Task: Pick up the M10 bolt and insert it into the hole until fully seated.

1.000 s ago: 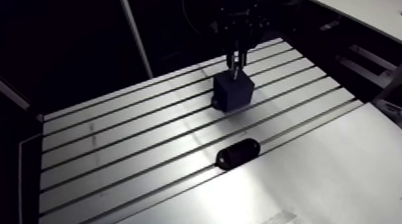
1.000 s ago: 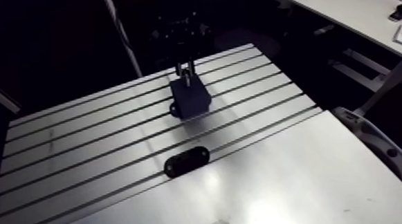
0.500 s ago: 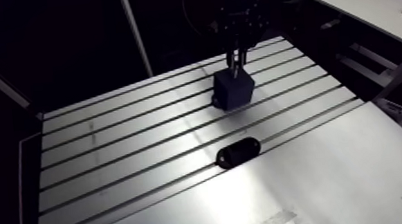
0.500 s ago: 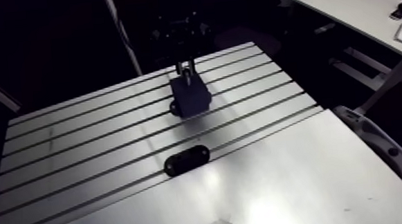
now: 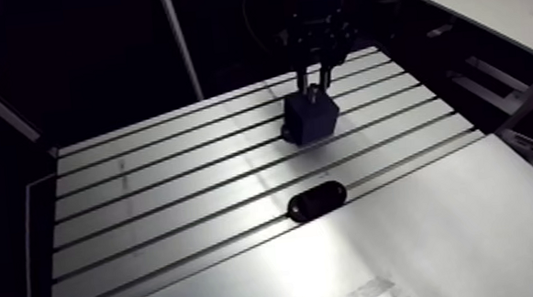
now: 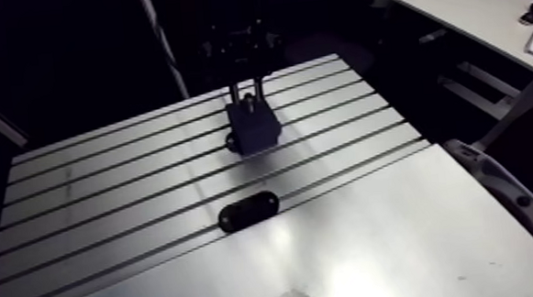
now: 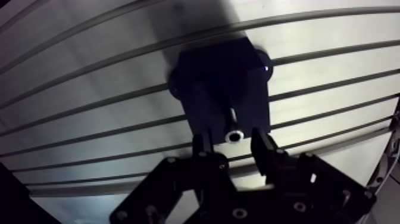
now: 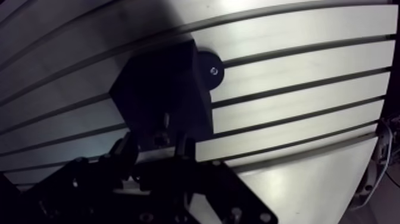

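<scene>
The two dark metal fingers (image 7: 262, 149) of the gripper (image 7: 231, 138) are spread wide and hold nothing. Between them, touching neither, is the M10 bolt (image 7: 234, 135). Its round head has a shiny ring, and its thin dark stem goes down into the hole on top of the block (image 7: 208, 77). The block is dark and boxy, with small round feet at its sides. It stands near the far edge of the tabletop (image 7: 333, 77), which is pale smooth metal with long straight grooves. A dark, flat, oval piece (image 5: 315, 202) lies well apart, nearer the middle.
</scene>
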You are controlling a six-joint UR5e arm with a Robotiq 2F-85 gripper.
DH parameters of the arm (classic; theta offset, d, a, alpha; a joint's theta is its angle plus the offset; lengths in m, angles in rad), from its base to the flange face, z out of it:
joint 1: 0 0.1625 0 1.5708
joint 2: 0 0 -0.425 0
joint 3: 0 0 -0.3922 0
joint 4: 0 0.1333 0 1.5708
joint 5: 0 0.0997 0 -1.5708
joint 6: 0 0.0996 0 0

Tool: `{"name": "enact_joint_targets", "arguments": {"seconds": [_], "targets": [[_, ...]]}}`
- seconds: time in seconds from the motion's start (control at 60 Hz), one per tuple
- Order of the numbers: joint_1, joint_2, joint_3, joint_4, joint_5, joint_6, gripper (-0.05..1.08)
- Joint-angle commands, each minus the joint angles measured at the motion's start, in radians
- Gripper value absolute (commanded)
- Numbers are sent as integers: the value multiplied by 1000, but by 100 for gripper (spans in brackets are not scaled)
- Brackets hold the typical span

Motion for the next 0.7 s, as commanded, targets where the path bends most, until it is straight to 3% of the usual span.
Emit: {"name": "enact_joint_targets", "arguments": {"seconds": [0.017, 0.183, 0.317, 0.55, 0.7], "targets": [[12, -11, 18, -60, -11, -6, 0], [12, -14, 15, -59, -5, -11, 0], [12, -63, 21, -57, -5, -14, 0], [25, -233, 81, -38, -5, -49, 0], [47, -316, 76, 10, 0, -62, 0]]}}
